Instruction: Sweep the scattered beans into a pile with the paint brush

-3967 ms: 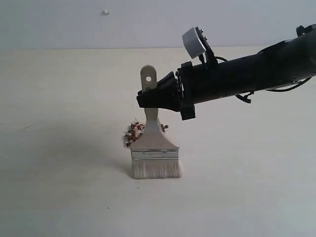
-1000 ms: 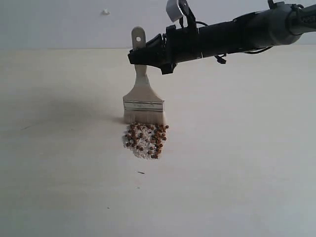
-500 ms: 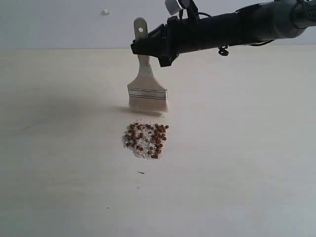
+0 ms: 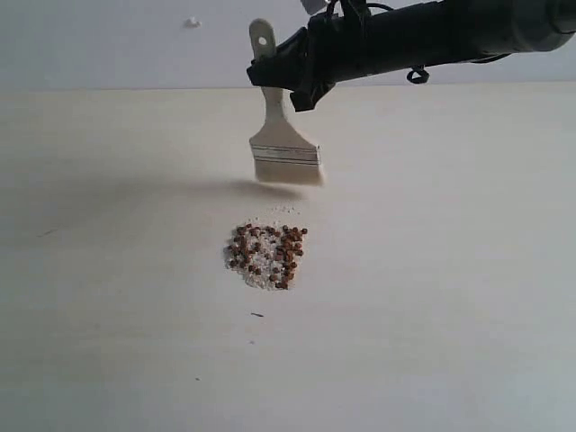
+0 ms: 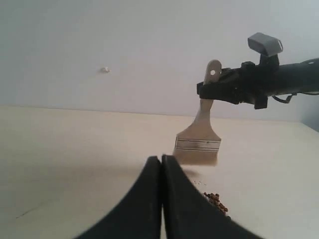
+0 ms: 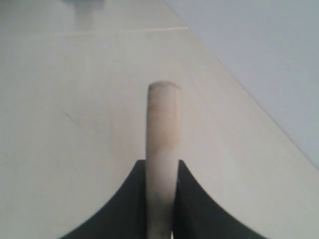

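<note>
The reddish-brown beans (image 4: 267, 256) lie gathered in one tight patch on the cream table, mixed with pale crumbs; the left wrist view catches their edge (image 5: 217, 200). The paint brush (image 4: 286, 155) hangs in the air behind the patch, bristles down and clear of the table, and it also shows in the left wrist view (image 5: 198, 143). My right gripper (image 4: 274, 76) is shut on its cream handle (image 6: 162, 144), which sticks out past the fingers. My left gripper (image 5: 161, 160) is shut with nothing in it, high over the table and short of the beans.
A small dark speck (image 4: 257, 315) lies on the table in front of the beans. A white blob (image 4: 192, 22) sits on the pale wall behind. The right arm (image 4: 432, 36) stretches in from the upper right.
The right gripper has lifted the brush off the table and carried it up and slightly right, away from the bean patch. The beans and the left gripper have stayed put.
</note>
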